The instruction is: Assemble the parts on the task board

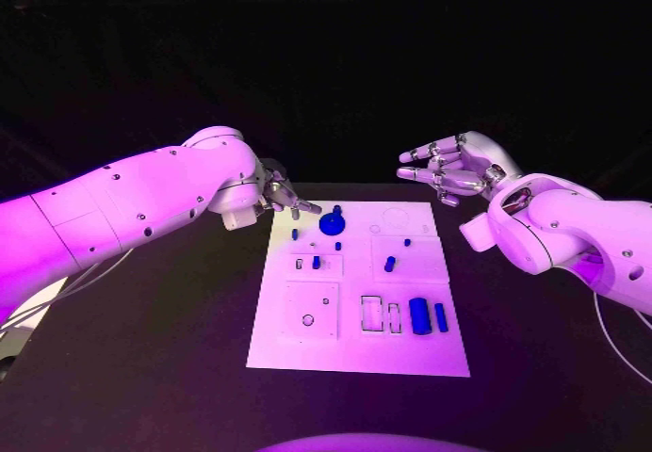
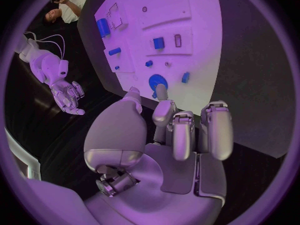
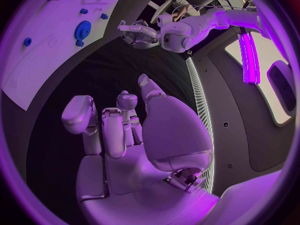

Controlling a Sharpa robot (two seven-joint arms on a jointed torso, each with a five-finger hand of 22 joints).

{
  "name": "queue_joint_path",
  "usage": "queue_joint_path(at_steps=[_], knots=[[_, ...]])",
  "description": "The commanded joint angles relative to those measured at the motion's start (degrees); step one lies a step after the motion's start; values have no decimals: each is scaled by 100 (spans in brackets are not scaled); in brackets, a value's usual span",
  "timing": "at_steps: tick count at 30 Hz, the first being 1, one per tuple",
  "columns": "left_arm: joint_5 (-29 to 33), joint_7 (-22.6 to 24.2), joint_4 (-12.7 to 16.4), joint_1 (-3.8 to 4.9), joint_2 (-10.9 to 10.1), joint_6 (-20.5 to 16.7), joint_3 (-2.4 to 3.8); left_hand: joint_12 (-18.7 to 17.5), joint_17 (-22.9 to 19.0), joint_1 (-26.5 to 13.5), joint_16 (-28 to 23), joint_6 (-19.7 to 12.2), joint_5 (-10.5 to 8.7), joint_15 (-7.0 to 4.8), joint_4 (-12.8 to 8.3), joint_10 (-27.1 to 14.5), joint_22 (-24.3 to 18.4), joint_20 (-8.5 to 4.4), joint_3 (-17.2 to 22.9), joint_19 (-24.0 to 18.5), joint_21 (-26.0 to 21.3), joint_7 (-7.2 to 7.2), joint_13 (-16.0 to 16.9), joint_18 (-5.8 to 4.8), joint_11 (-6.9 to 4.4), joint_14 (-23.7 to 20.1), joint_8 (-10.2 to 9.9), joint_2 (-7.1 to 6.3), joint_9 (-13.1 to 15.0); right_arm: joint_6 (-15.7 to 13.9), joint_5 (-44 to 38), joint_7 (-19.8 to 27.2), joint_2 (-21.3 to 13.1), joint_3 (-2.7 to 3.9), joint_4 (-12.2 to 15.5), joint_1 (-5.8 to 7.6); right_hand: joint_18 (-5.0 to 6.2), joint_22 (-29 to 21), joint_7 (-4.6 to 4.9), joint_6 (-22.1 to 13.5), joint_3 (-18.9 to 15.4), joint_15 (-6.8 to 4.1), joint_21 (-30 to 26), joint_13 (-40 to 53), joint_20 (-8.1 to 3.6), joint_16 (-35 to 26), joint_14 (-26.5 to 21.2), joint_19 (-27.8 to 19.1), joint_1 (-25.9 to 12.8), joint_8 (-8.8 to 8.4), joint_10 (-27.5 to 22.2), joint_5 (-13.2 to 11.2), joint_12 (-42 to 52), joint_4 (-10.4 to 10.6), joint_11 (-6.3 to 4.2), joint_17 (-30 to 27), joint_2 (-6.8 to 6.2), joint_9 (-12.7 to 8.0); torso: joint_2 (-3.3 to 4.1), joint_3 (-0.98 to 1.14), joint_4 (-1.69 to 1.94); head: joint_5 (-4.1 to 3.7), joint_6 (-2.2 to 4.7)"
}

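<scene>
The white task board (image 1: 356, 339) lies mid-table with blue parts on it: a round gear (image 1: 332, 224) near the far edge, several small pieces such as one (image 1: 390, 265) in the middle, and a thick cylinder (image 1: 418, 314) beside a slim bar (image 1: 440, 316) at the near right. My left hand (image 1: 282, 196) hovers at the board's far left corner, fingers apart and empty; in the left wrist view its fingertips (image 2: 161, 91) point at the gear (image 2: 157, 81). My right hand (image 1: 455, 168) floats beyond the far right corner, fingers spread, holding nothing (image 3: 125, 130).
Empty outlined recesses (image 1: 371, 313) sit at the board's near middle, and a square section with a small hole (image 1: 311, 306) at the near left. Black table (image 1: 150, 330) surrounds the board on all sides.
</scene>
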Motion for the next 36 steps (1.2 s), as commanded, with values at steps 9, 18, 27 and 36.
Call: queue_joint_path(at_steps=[9, 18, 27, 36], knots=[[-202, 378, -1276, 132, 630, 503, -105, -326, 1508, 335, 14, -337, -20, 191, 0, -230, 703, 181, -196, 180, -181, 241, -339, 81, 207, 604, -684, 103, -574, 57, -8, 13, 25, 0, -31, -4, 105, 8, 13, -49, -38, 33, -35, -3, 1, -12, 296, -41, -29, 13, -37, 42, -8, 13, 3, 73, 29, -5, 20, -11, -5, 30, 78], [-451, 533, -1938, 108, 1039, 641, -299, -331, 1508, 347, 14, -185, -29, 196, -1, -235, 688, 200, -302, 177, -210, 230, -355, 89, 205, 604, -726, 138, -704, 62, 12, 21, 53, -3, -46, -5, 105, -3, 15, -64, -73, 35, -50, -17, 4, -21, 297, -38, -43, 11, -40, 0, -9, 38, 5, 69, 60, -5, 54, -29, -41, 67, 71], [-511, 614, -2260, 73, 1193, 842, -345, -311, 1508, 395, 14, -97, -25, 183, -6, -223, 696, 194, -320, 184, -204, 207, -340, 87, 187, 604, -697, 180, -722, 90, 226, 21, 66, -5, -73, -6, 106, -6, 16, -65, -73, 35, -53, -13, 4, -21, 298, -38, -37, 11, -37, 9, -3, 38, 4, 70, 69, -5, 50, -24, -41, 100, 41], [-432, 581, -2340, 55, 1247, 1097, -386, -279, 1508, 495, 14, -59, -19, 172, -15, -204, 749, 184, -307, 213, -148, 193, -315, 71, 174, 604, -692, 268, -747, 99, 225, 22, 76, -6, -81, -6, 105, -3, 16, -66, -73, 34, -53, -11, 4, -18, 299, -36, -32, 12, -35, 15, 1, 39, 4, 75, 77, -5, 51, -26, -39, 125, 39]])
